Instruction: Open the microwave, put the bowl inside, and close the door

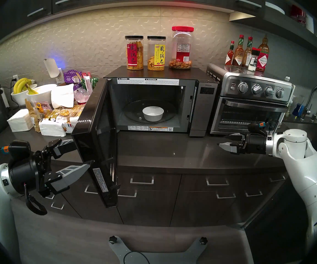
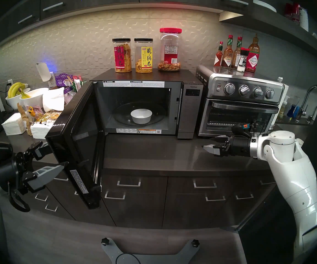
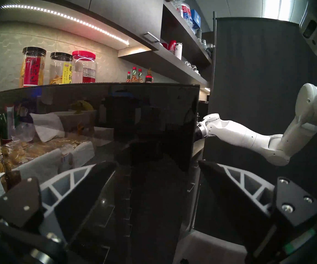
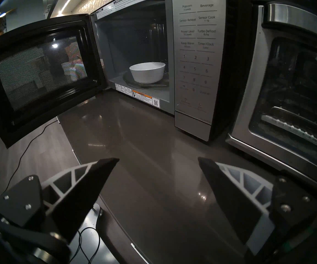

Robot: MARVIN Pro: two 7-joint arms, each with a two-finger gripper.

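The black microwave stands on the counter with its door swung wide open to the left. The small white bowl sits upright on the glass turntable inside, and it shows in the right wrist view too, bowl. My left gripper is open at the door's outer face, near its free edge; I cannot tell whether it touches. My right gripper hovers open and empty over the counter in front of the toaster oven, right of the microwave.
A steel toaster oven with sauce bottles on top stands right of the microwave. Three snack jars sit on the microwave. Banana bowls, napkins and packets crowd the counter at left. Bare counter lies before the opening.
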